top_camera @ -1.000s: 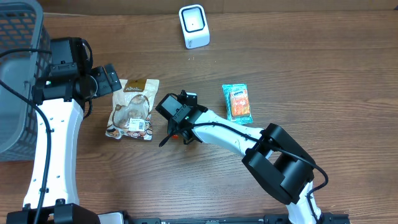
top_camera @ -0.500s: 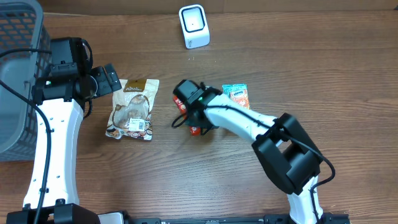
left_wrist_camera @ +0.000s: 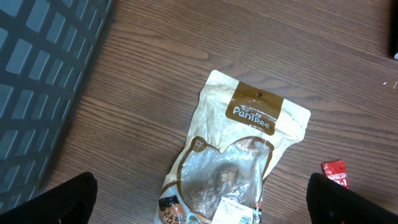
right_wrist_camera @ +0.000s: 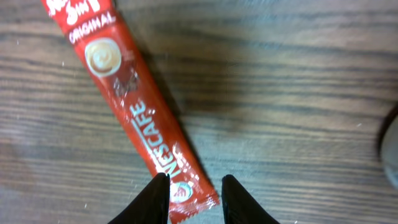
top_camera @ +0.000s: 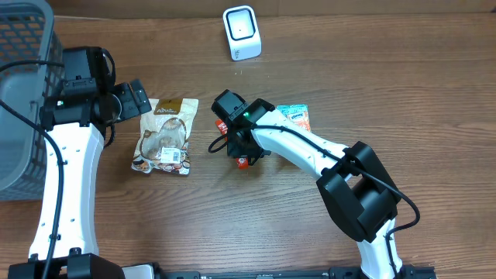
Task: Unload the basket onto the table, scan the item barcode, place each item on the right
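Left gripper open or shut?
Open: the left gripper has its fingers at opposite bottom corners of the wrist view, holding nothing.

Brown wood-grain table [top_camera: 403, 70], planks running left to right, filling all three views; grey lattice basket [top_camera: 19, 39] standing at its far left edge; light even and diffuse, with soft, short shadows

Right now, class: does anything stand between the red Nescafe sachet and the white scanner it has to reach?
Nothing visible does. Bare table lies between the Nescafe sachet, under the right gripper, and the white scanner at the far edge. The brown snack pouch and the teal packet lie off to either side.
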Available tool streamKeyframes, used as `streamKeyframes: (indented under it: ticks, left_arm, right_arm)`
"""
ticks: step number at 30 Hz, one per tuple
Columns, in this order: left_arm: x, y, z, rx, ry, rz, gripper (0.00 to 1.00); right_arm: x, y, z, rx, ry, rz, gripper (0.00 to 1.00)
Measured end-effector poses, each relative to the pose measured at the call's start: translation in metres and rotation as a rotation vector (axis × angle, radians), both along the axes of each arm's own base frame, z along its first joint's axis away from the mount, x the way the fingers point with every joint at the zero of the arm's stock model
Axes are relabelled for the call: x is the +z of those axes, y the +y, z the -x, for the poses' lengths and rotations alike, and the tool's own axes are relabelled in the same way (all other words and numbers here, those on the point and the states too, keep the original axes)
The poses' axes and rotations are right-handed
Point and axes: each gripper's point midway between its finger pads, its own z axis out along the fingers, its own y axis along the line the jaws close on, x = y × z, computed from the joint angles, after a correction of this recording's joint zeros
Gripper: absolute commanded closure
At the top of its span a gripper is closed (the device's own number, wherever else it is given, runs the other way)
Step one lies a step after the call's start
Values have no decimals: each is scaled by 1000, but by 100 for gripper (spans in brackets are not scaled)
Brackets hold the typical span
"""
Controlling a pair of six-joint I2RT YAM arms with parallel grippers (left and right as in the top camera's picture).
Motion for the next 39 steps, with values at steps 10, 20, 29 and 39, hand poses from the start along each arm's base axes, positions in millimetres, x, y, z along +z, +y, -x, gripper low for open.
streamKeyframes:
  ticks: [10,20,29,39]
  left_arm:
    - [0,0,0,0,0,0,1]
    - [0,0,0,0,0,0,0]
    - [0,0,0,0,0,0,0]
    - [0,0,0,0,0,0,1]
  right_arm:
    - [0,18,15,116,-11,3,72]
    - [-8,22,15,149,-48,28,72]
    - [-16,19,11,182,-68,66,73]
    - [-17,19,9,193,-80,71,77]
